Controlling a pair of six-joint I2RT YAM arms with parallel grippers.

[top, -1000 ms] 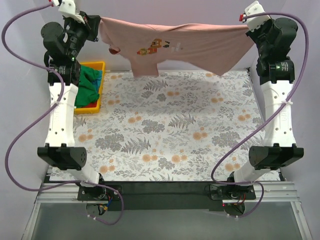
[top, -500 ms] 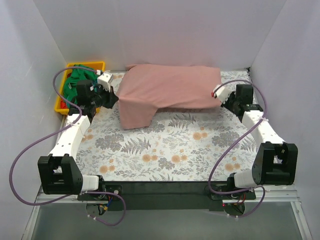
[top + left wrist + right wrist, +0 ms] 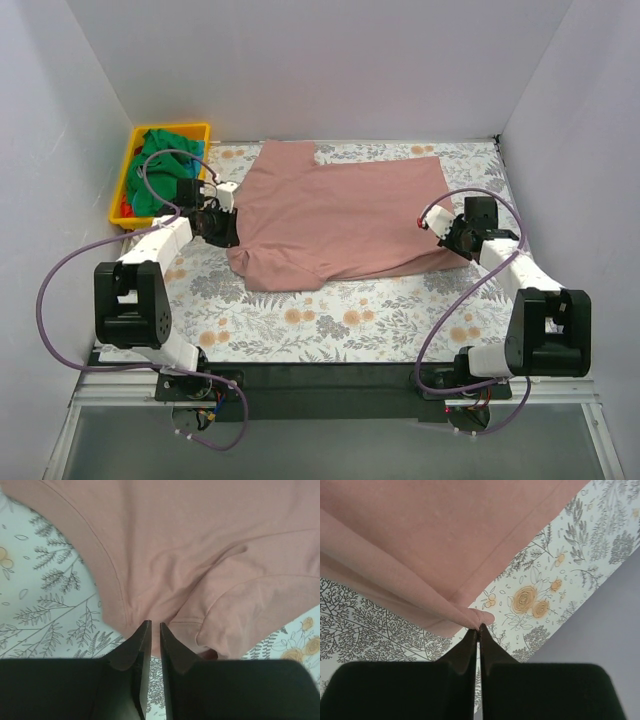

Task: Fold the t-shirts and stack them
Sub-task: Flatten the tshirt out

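Note:
The dusty-pink t-shirt [image 3: 340, 215] lies spread on the floral table cover [image 3: 350, 320], its print hidden. My left gripper [image 3: 228, 230] is at the shirt's left edge, low on the table. In the left wrist view its jaws [image 3: 155, 625] stand nearly together, with the pink shirt [image 3: 200, 545] beneath the tips. My right gripper [image 3: 440, 232] is at the shirt's right corner. In the right wrist view it [image 3: 479, 626] is shut on a pinched fold of the shirt [image 3: 420, 530]. A green shirt [image 3: 160, 165] and some red fabric [image 3: 124, 208] lie in the bin.
A yellow plastic bin [image 3: 170, 128] stands at the back left, just behind my left arm. White walls close in the back and both sides. The floral cover shows bare along the front, below the shirt.
Both grippers have come down and toward the front with the pink shirt. It hung high between them, then draped over the back of the table, and now lies flatter in the middle.

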